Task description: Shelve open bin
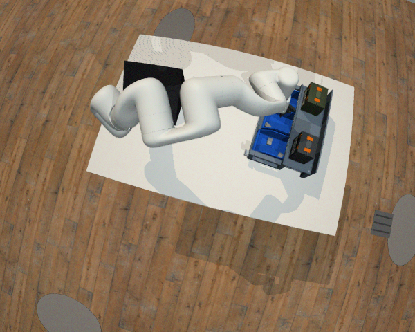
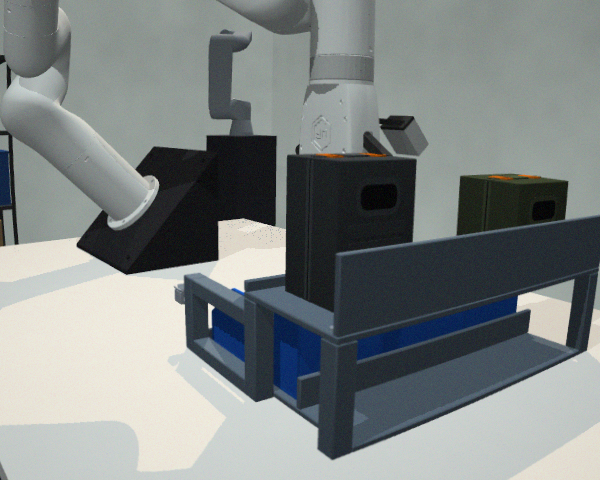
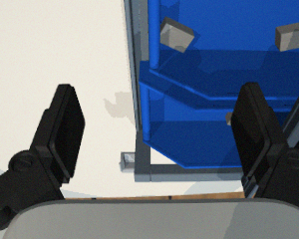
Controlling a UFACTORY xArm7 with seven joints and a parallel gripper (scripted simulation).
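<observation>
My gripper (image 1: 287, 110) (image 3: 157, 102) is open with nothing between its fingers, over the row. In the wrist view its left finger is out past the bins' front and its right finger is over a bin's inside. Blue open bins stand in the grey shelf: an end bin (image 1: 276, 145) (image 3: 189, 136), one beside it (image 1: 281, 122) (image 3: 234, 32), and a far one (image 1: 294, 95). Grey parts show in the first two. These two look level, fronts toward the lip. No bin shows on the table. The arm partly hides the far part of the row; the gripper's fingers are hidden in the exterior view.
The shelf's rear board (image 1: 300, 124) bears a black case (image 1: 301, 154) (image 2: 352, 232) and a green case (image 1: 314, 102) (image 2: 522, 201). A raised panel (image 2: 471, 273) runs along the back. A small pale tab (image 2: 179, 293) (image 3: 127, 161) sticks out at the shelf's front end corner.
</observation>
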